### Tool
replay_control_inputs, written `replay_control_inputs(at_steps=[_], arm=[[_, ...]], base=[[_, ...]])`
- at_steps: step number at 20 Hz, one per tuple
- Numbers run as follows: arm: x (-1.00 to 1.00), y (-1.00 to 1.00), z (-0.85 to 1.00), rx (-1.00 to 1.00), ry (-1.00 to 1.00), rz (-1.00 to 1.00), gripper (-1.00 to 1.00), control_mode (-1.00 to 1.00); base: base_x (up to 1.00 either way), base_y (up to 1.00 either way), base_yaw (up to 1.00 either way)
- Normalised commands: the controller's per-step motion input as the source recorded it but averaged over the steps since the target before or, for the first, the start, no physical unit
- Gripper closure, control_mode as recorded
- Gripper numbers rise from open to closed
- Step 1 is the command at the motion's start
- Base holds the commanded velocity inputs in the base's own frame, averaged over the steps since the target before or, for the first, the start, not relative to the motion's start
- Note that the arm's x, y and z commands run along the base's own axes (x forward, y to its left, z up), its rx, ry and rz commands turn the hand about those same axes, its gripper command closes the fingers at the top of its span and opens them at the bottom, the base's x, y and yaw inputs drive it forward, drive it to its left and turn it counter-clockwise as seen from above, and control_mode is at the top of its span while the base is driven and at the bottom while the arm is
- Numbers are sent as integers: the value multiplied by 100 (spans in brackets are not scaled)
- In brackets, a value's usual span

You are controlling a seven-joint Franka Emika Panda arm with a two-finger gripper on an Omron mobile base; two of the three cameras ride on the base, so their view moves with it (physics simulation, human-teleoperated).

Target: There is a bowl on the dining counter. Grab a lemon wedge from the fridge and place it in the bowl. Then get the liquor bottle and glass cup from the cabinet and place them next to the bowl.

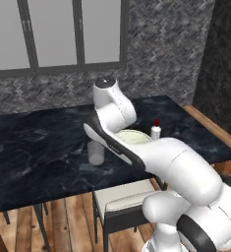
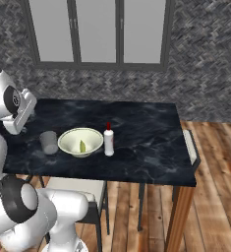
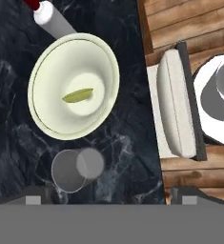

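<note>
On the dark marble dining counter [image 2: 146, 133] stands the cream bowl [image 2: 80, 141] with the yellow-green lemon wedge [image 3: 77, 95] lying in its middle. To the bowl's right is the white liquor bottle [image 2: 108, 141] with a red cap, upright. The grey glass cup [image 2: 49, 141] stands upright to the bowl's left, close to it. My gripper [image 3: 112, 200] hangs open above the counter's near edge, looking down at a slant, with nothing between its tips. In the hand view the cup [image 3: 77, 169] sits just ahead of the left fingertip [image 3: 35, 199].
A cushioned chair [image 2: 72, 186] is tucked under the counter's near side, right below the bowl. A second chair [image 2: 190, 147] stands at the counter's right end. A stone wall with a window runs behind. My own arm hides part of the bowl [image 1: 134, 137] in the left base view.
</note>
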Motion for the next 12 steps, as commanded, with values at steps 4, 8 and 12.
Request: replay_control_inputs(at_steps=[4,8,12], arm=[[-78,-59,100,0,-6,0,-100,-100],[-82,-74,100,0,0,1,-100,-100],[-95,-83,82,0,1,0,-100,-100]], base=[[0,0,0],[0,0,0],[0,0,0]])
